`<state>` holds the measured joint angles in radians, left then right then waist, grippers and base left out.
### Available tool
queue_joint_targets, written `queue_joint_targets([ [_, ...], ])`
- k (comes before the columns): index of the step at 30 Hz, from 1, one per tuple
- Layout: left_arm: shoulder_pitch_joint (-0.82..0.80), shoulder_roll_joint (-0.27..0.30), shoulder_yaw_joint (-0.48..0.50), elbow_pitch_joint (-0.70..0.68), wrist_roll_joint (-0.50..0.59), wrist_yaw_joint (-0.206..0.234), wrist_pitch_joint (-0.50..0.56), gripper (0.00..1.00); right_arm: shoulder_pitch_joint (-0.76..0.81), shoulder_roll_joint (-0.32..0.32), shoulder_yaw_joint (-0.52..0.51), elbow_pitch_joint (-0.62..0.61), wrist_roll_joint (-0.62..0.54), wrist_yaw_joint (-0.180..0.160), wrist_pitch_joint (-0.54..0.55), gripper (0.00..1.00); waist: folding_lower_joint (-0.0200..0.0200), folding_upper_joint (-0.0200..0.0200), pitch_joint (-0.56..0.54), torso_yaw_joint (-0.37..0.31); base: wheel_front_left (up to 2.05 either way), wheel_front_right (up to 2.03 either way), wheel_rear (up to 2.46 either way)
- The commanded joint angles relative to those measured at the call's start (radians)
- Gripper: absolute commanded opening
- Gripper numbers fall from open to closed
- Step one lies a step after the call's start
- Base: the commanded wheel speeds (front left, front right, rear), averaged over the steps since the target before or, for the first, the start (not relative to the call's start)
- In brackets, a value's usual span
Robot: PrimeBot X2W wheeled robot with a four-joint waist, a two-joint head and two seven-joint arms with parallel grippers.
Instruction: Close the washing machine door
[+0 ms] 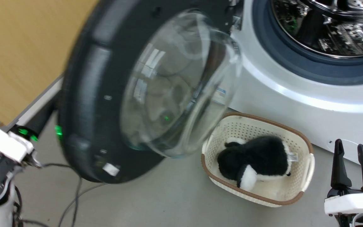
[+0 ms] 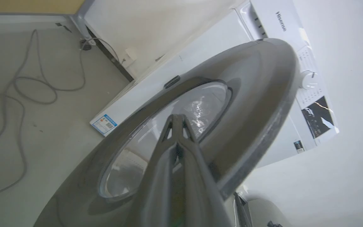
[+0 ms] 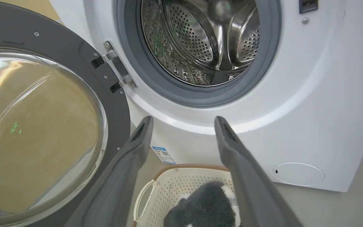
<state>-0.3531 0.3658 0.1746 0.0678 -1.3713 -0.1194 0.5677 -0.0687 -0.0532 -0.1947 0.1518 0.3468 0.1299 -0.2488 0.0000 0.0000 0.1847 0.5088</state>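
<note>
the left claw [image 2: 176, 118], fingers together and only leaning on the glossy washing machine door [image 1: 83, 94], could skid off before it latches; the right claw [image 1: 349, 144] hangs spread apart

- head cam: looking down, close over the washing machine door [image 1: 87, 104] and the basket [image 1: 247, 126]
- left wrist cam: tight against the door's outer face
- right wrist cam: low, facing the drum [image 3: 200, 41] — shares door and basket with head

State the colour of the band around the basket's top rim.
Brown, on a cream perforated basket; the head view shows it best.
</note>
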Motion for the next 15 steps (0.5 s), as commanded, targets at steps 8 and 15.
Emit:
queue_joint_targets([
  [8,0.113,-0.009,-0.197,-0.219,-0.090,-0.011,0.054,0.00,0.003,0.003,0.005,0.005,0.009,0.001,-0.013,1.00,0.0000,0.0000,-0.016,0.029,0.00,0.00,0.00],
  [15,0.114,-0.059,-0.358,-0.292,-0.078,-0.011,0.005,0.00,-0.004,0.003,0.011,0.002,0.003,0.001,-0.013,1.00,0.0000,0.0000,-0.020,-0.016,0.00,0.00,0.00],
])
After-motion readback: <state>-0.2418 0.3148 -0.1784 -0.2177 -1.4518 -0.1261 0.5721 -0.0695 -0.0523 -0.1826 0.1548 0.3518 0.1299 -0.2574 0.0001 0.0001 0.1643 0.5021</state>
